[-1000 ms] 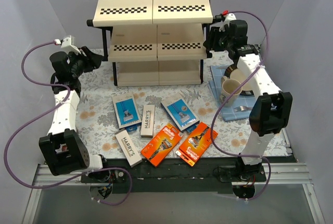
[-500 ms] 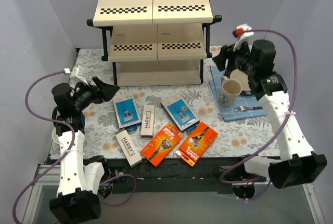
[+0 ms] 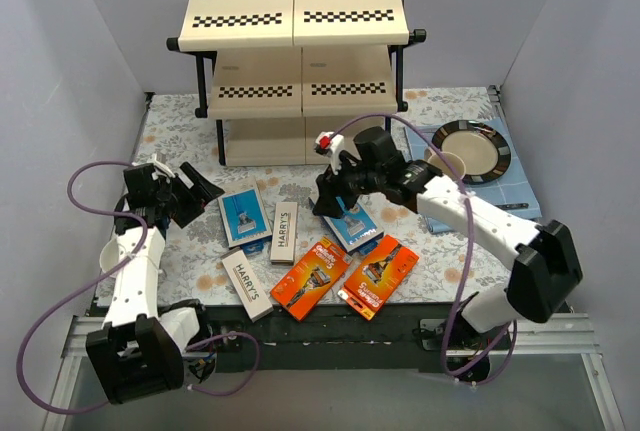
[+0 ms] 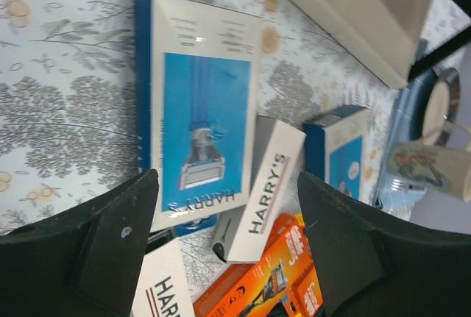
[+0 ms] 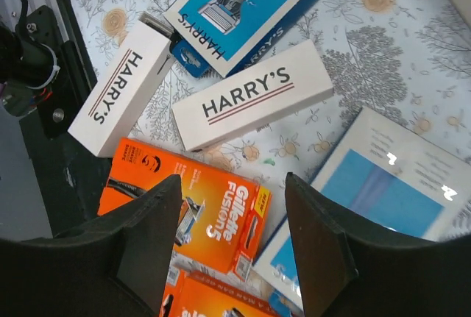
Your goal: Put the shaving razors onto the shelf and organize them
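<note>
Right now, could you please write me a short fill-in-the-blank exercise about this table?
1. ___ razor packs lie on the table, none on the shelf.
2. The white boxes read ___.
3. The Gillette cards are ___.
4. The left gripper and right gripper are both ___.
Missing words: six; HARRY'S; orange; open.

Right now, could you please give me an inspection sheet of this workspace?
Surface: floral cloth, flat.
Job's things: two blue boxes, two Harry's boxes, two orange cards, loose before the shelf; none seen on it.
Clutter: mug, plate, blue mat, at right.
Pincers: left pincer open, near one blue box; right pincer open, above the other.
Cables: purple cables loop from both arms; none lying on a pack.
Surroundings: grey walls; metal rails and grey floor at the front.
</note>
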`<action>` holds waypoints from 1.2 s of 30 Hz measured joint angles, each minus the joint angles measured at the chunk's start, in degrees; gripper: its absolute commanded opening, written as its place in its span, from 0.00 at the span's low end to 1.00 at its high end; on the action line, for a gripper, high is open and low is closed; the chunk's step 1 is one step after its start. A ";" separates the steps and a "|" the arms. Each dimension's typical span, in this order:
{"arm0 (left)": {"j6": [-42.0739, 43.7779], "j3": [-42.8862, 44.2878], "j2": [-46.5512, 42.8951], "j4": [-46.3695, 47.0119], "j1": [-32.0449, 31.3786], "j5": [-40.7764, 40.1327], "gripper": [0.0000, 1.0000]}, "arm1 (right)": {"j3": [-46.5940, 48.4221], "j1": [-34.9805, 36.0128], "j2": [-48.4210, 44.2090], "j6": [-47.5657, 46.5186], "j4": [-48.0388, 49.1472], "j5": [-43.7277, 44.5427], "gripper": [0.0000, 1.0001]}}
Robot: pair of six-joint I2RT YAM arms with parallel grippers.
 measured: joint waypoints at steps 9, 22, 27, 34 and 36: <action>-1.44 0.09 12.26 1.01 0.20 -7.08 0.71 | 9.40 3.43 18.88 10.25 8.17 -2.60 0.59; -5.31 -2.38 16.33 1.49 0.17 -7.08 0.71 | 14.84 9.81 32.72 21.44 15.21 -5.33 0.22; -5.53 -2.58 14.73 1.70 0.17 -7.08 0.72 | 14.43 9.57 35.01 22.91 16.44 -6.40 0.15; -9.31 -6.78 14.82 3.26 0.17 -6.29 0.73 | 14.38 11.56 37.48 23.06 16.85 -6.32 0.14; -10.29 -7.91 14.95 3.54 0.17 -5.73 0.73 | 13.51 12.00 37.62 23.04 16.70 -5.77 0.12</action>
